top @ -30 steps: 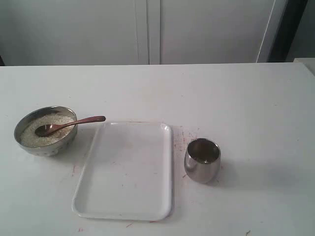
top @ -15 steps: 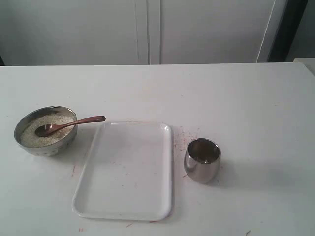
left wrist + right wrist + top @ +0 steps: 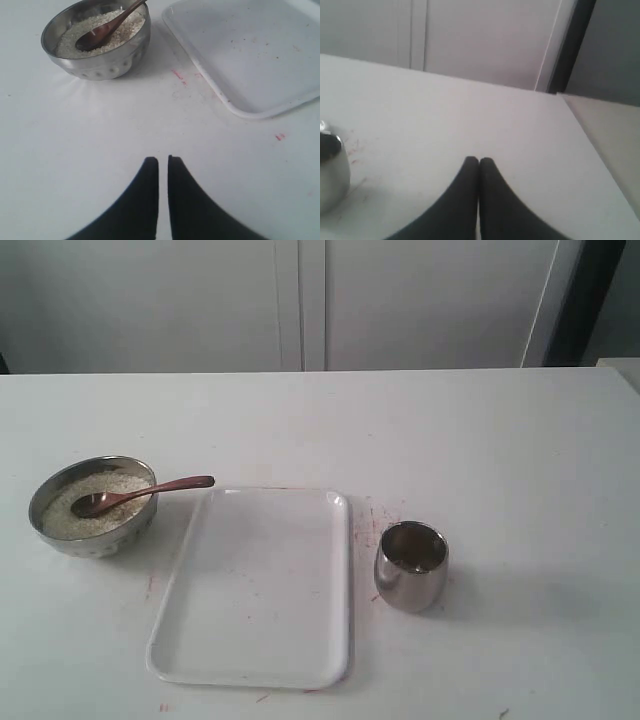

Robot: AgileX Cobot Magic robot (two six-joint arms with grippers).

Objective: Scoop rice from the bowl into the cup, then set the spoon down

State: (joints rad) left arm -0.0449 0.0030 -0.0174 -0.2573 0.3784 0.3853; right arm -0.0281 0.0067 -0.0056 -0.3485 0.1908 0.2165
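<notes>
Resting spoon (image 3: pixel 140 494): reddish-brown, its oval end lying on the rice and its slim handle leaning over the bowl's rim toward the tray, with the tip near the tray's far left corner.
Rice (image 3: pixel 68 518): pale fine grains filling the bowl nearly to the rim.
Bowl (image 3: pixel 95 542): shiny steel, low and wide, standing at the left of the exterior view, just beside the tray's left edge but apart from it.
Cup (image 3: pixel 411 585): rounded steel tumbler, upright just right of the tray and not touching it. Its inside looks dark, and whether any grains lie in it is hard to tell.
Tray (image 3: pixel 250 600): white, rectangular, lying flat between bowl and cup.
Table (image 3: pixel 500 450): white, with small red marks (image 3: pixel 372 515) beside the tray and cup.
Left claw (image 3: pixel 163 162): dark fingers drawn almost together with only a thin slit between them, gripping nothing. It hovers over bare table, well apart from the bowl and spoon ahead of it.
Right claw (image 3: pixel 479 161): fingers pressed together, gripping nothing, with the cup at the edge of its view.
Backdrop: pale cabinet doors (image 3: pixel 200 300) behind the table's far edge.
</notes>
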